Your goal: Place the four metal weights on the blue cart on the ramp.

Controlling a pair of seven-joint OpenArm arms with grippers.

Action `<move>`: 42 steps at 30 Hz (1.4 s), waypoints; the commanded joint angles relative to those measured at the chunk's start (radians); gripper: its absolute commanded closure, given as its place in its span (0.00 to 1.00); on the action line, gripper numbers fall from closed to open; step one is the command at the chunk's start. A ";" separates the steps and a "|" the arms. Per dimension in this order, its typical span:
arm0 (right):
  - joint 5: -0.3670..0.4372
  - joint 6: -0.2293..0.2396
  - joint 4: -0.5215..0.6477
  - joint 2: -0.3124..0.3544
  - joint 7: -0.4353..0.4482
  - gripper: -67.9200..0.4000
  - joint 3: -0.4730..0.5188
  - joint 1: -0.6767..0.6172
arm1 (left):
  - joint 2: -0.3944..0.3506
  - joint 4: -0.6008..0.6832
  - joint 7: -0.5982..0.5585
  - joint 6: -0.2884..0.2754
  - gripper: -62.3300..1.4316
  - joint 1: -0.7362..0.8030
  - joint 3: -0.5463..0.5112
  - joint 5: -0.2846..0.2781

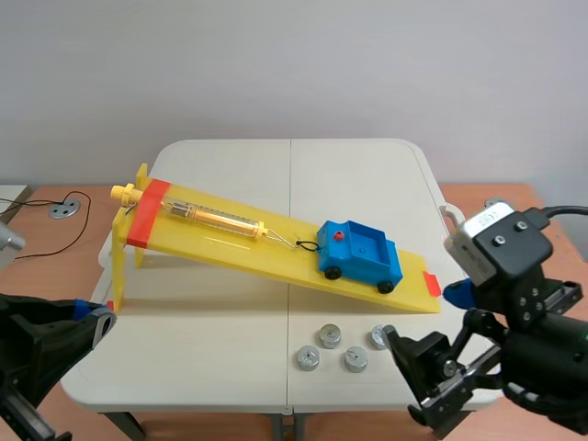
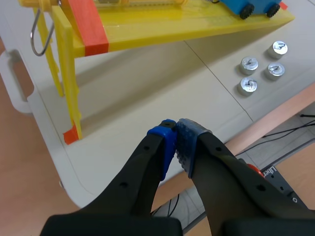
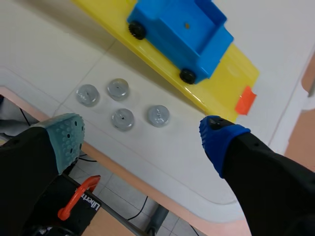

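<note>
A blue cart (image 1: pixel 358 255) stands low on the yellow ramp (image 1: pixel 230 241), its bed empty. Several round metal weights (image 1: pixel 343 347) lie loose on the white table just in front of the ramp's low end. My right gripper (image 1: pixel 427 322) hovers open above the table's front right corner. In the right wrist view the right gripper (image 3: pixel 142 132) is open, with the weights (image 3: pixel 122 119) below and between its fingers and the cart (image 3: pixel 182 29) ahead. My left gripper (image 1: pixel 96 317) sits off the front left corner. The left gripper (image 2: pixel 176 142) is shut on nothing, with the weights (image 2: pixel 249 64) far off.
A yellow spring scale (image 1: pixel 216 219) lies on the ramp, tied to the cart by a cord. The ramp stands on thin yellow legs (image 2: pixel 69 93) at its high end. The table edge (image 3: pixel 147 184) is close under the right gripper. A cable and disc (image 1: pixel 62 209) lie far left.
</note>
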 commanded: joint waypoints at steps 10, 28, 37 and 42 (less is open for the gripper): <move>-0.027 -0.013 -0.099 -0.092 0.076 0.44 -0.134 0.185 | 0.007 0.071 -0.085 -0.018 0.92 -0.011 -0.013 -0.074; -0.168 -0.164 -0.276 -0.190 0.091 0.46 -0.290 0.311 | 0.010 0.071 -0.085 -0.018 0.92 -0.011 -0.013 -0.074; -0.203 -0.187 -0.386 -0.227 0.115 0.46 -0.339 0.373 | 0.024 0.071 -0.085 -0.018 0.92 -0.011 -0.013 -0.074; -0.205 -0.198 -0.416 -0.237 0.121 0.46 -0.355 0.393 | 0.024 0.071 -0.085 -0.018 0.92 -0.011 -0.013 -0.074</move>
